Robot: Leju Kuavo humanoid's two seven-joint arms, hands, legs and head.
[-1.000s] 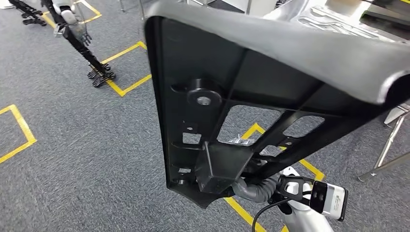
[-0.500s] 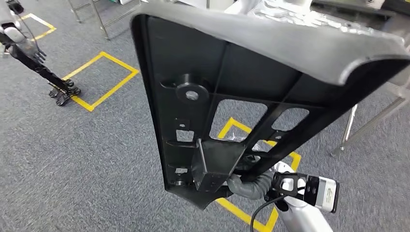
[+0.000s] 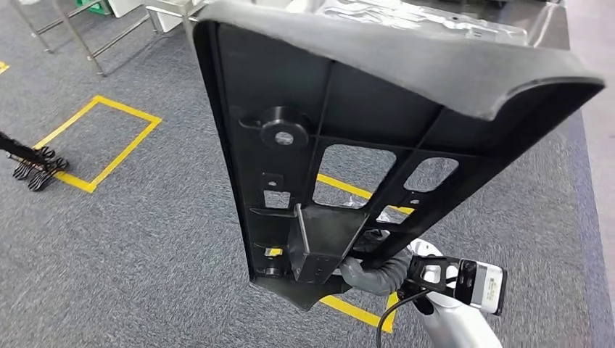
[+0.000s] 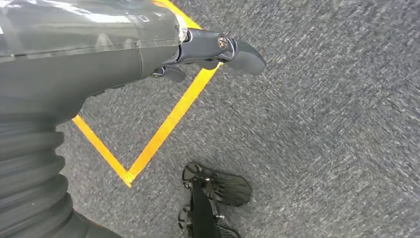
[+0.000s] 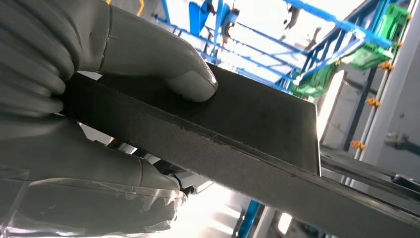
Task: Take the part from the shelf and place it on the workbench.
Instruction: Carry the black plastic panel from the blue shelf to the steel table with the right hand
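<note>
The right hand (image 3: 373,270) clamps its fingers (image 5: 190,82) on the large black ribbed plastic panel (image 3: 348,130) by one low corner, so it may swing or slip; the left hand (image 4: 213,49) holds nothing.

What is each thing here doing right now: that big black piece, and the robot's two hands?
Black part: held up off the floor, tilted, ribbed underside facing the head camera.
Right hand: grips the part's lower edge, thumb pressed on it.
Left hand: holds nothing, hanging over the carpet.
</note>
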